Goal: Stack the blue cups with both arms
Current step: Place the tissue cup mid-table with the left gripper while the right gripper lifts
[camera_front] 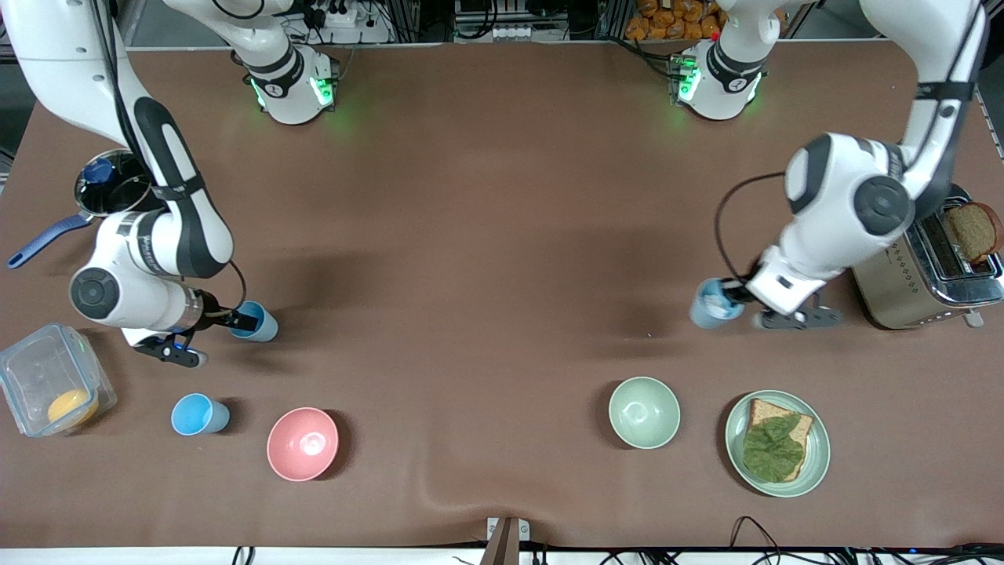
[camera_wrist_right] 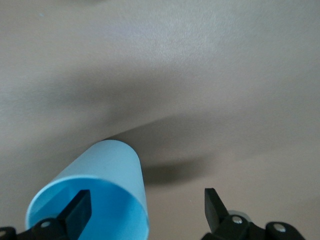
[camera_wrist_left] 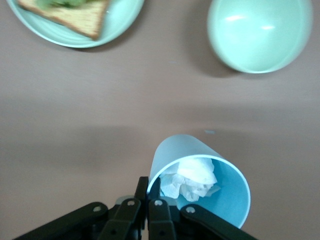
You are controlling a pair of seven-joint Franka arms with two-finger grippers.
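My left gripper is shut on the rim of a greyer blue cup, one finger inside and one outside. In the left wrist view the left gripper holds this cup tilted, with crumpled white paper in it. My right gripper is open at a light-blue cup. In the right wrist view one of the right gripper's fingers is inside the cup and the other is outside, well apart from it. A third blue cup stands nearer the front camera.
A pink bowl sits beside the third cup. A pale green bowl and a plate with toast and lettuce lie nearer the camera than the left gripper. A toaster, a plastic box and a pot stand at the table's ends.
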